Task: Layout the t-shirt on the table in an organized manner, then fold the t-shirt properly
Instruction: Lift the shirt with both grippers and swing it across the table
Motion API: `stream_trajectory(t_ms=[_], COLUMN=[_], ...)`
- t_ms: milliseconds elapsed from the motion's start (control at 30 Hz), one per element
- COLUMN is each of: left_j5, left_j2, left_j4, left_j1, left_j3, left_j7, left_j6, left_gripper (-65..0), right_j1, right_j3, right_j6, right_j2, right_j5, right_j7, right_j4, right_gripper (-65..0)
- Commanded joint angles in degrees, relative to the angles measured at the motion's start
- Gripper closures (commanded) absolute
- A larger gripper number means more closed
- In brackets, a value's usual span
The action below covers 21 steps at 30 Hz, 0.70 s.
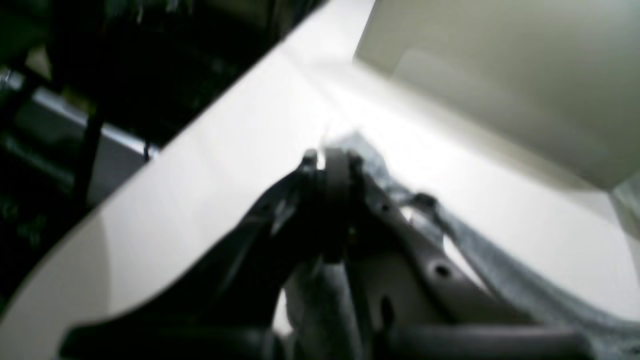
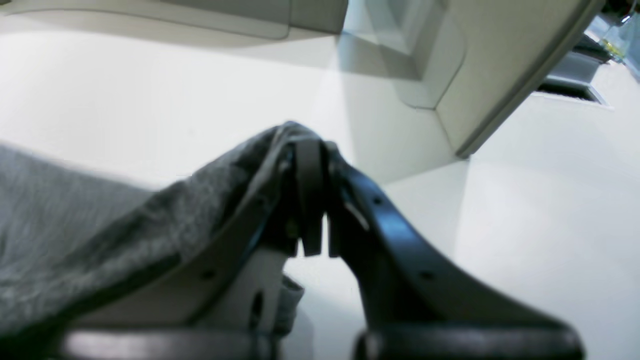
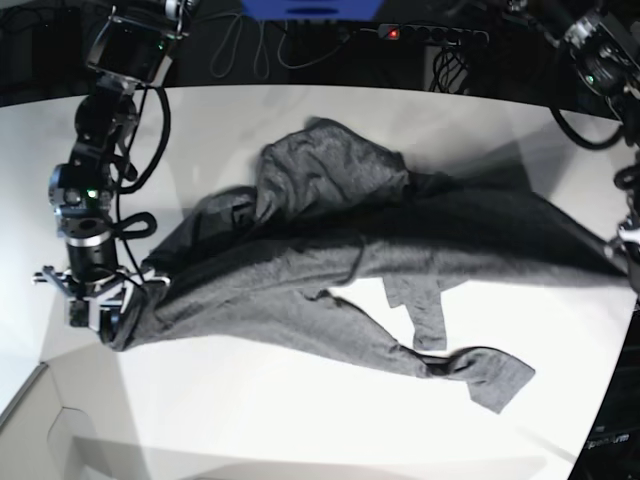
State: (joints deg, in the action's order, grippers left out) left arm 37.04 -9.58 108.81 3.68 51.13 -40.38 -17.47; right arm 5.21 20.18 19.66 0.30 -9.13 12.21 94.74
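No writing, t-shirt (image 3: 340,250) plain, table (image 3: 300,420) unmarked

Heathered knit t-shirt (image 3: 330,260), matte table (image 3: 300,420)

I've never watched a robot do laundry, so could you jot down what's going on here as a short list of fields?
garment: dark grey t-shirt, crumpled, not yet laid flat
surface: white table
right gripper: shut on the t-shirt's edge
left gripper: shut on grey fabric at the shirt's other end
shirt position: stretched between the two arms, one sleeve trailing toward the table's near edge
folding: not started
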Motion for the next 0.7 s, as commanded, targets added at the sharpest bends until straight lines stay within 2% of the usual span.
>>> stream_trajectory(t_ms=[0,67,200,300,667], left_j5=[0.55,0.55,-0.16,-0.16,0.46], left_j2=[-2.24,-3.21,-5.32,-5.84,-7.69], left_j4=[0.94,0.33,-2.22,-3.10,-3.10], left_j1=[-2.41,-6.19,-16.12,-22.28,-34.14], left_j3=[0.16,0.07,-1.60,-2.12,-6.87], left_j7=[1.92,1.83,-3.36,-5.29,-5.20], left_j6=[0.38,0.55,0.64,0.64,0.64], left_gripper=[-0.1,-0.1,-0.1,-0.1,-0.1], right_j1=[1.60,1.95,4.50,6.17,8.72], right_j3=[-0.10,-0.10,-0.10,-0.10,-0.10], right_j6=[-0.10,-0.10,-0.10,-0.10,-0.10], right_j2=[0.45,0.45,0.45,0.45,0.28], right_j5=[0.47,0.47,0.47,0.47,0.47], right_j7=[-1.70,-1.70,-1.70,-1.70,-1.70], right_j4=[1.13,1.22,1.39,2.62,14.23], right_gripper=[0.0,0.0,0.0,0.0,0.0])
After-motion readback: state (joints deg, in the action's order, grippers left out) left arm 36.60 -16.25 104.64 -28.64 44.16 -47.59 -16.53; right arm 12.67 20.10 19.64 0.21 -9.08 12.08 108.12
